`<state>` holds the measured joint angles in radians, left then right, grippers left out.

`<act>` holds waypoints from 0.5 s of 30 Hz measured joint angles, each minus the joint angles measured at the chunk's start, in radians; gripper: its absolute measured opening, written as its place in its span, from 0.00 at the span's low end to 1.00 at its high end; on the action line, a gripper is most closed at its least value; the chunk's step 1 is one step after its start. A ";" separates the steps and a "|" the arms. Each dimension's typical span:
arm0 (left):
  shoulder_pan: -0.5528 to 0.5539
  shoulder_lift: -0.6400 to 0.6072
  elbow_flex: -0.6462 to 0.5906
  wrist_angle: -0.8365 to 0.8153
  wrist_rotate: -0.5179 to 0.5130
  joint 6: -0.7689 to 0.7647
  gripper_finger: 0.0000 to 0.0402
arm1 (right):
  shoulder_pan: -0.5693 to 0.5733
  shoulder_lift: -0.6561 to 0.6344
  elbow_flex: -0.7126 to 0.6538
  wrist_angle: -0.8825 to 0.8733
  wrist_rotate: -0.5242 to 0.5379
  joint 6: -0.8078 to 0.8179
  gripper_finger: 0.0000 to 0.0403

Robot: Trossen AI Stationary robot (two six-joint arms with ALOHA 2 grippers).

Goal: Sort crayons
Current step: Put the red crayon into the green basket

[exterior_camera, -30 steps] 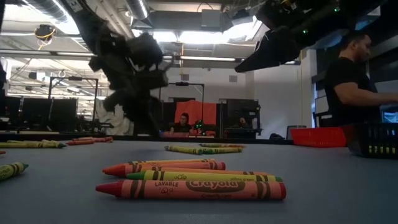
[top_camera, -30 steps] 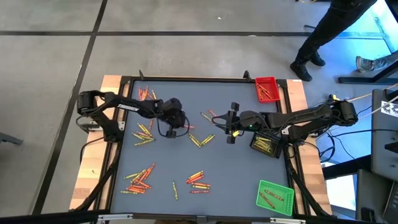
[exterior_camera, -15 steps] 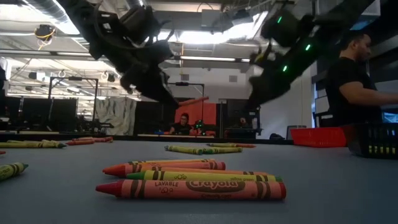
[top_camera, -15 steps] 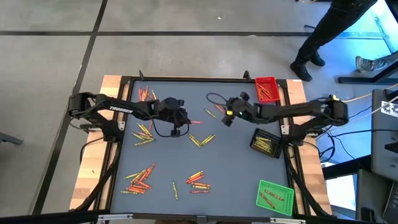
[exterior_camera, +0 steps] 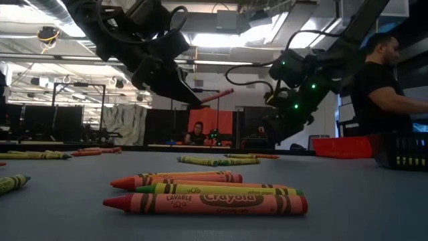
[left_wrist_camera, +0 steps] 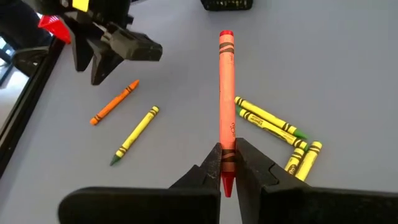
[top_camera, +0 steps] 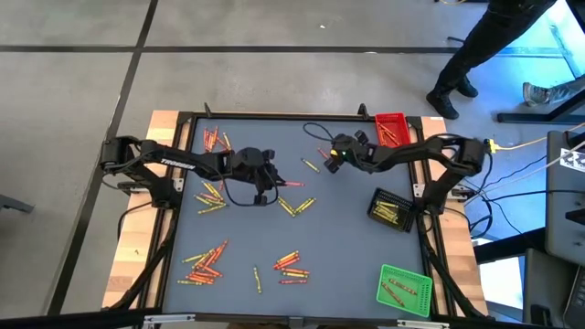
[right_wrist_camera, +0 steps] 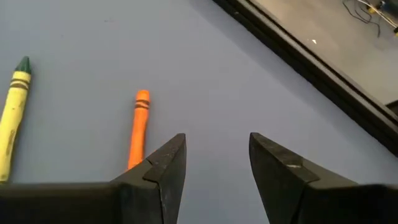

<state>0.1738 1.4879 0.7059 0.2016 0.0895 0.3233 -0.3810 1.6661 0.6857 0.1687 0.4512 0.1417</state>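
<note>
Red, orange and yellow crayons lie in loose groups on the grey table (top_camera: 347, 247). My left gripper (left_wrist_camera: 227, 167), left of the table's middle (top_camera: 271, 183), is shut on a red crayon (left_wrist_camera: 226, 93) that sticks out ahead of it, raised above the table (exterior_camera: 217, 96). My right gripper (right_wrist_camera: 217, 146) stands open low over the far right part (top_camera: 329, 163), empty. An orange crayon (right_wrist_camera: 138, 127) lies flat just beside one finger, a yellow one (right_wrist_camera: 13, 118) farther off. My left gripper pinches the red crayon between its two fingers close to the pointed end (left_wrist_camera: 227, 155). The fingers lie along the crayon, slanting down toward the table's right side. The crayon is lifted clear, its flat end (left_wrist_camera: 226, 36) pointing away from the gripper and slightly up.
A red tray (top_camera: 393, 131) sits at the far right corner, a black tray (top_camera: 391, 210) at the right edge, a green tray (top_camera: 404, 290) at the near right. Yellow crayons (left_wrist_camera: 273, 127) lie below the held one. A person stands beyond the table's far right.
My left gripper has risen from the table with the red crayon and tipped from pointing down toward level. My right gripper has swung toward the far edge, sunk low over the table and rolled, ending beside the orange crayon.
</note>
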 joint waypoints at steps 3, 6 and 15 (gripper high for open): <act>-0.001 0.000 0.000 0.000 0.000 0.000 0.02 | 0.002 0.007 0.000 0.009 -0.013 -0.017 0.43; -0.001 0.000 0.000 0.001 0.000 0.001 0.02 | 0.023 -0.021 0.002 0.006 -0.047 -0.038 0.43; 0.000 0.000 0.000 0.061 -0.001 0.002 0.02 | 0.256 -0.256 0.004 0.013 -0.197 -0.214 0.43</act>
<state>0.1734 1.4879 0.7059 0.2627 0.0882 0.3248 -0.1251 1.4097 0.6899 0.1821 0.2540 -0.0728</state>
